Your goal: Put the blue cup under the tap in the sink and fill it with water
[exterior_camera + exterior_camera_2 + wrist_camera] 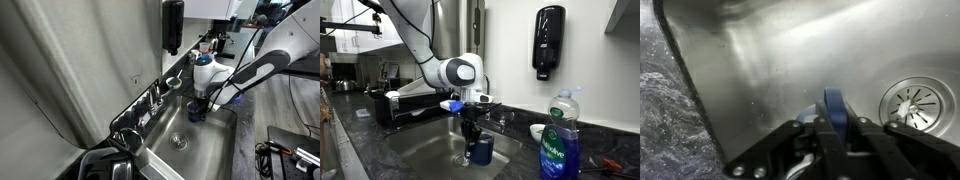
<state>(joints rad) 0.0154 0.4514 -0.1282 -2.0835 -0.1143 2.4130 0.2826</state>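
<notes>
Stainless-steel rectangular sink [208, 152] with a round drain [179, 141]. We see the small dark blue round cup [196, 113] low inside it, beyond the drain, its handle pinched in the black gripper [198, 103], whose jaws are narrow. The short chrome tap [155, 96] stands on the left rim.

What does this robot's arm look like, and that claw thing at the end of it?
The arm is smooth, white and tubular, with rounded joints; one joint wears a round grey cap. A blue ring sits near the wrist. The gripper is black, with two slim fingers. No markings are readable.
</notes>
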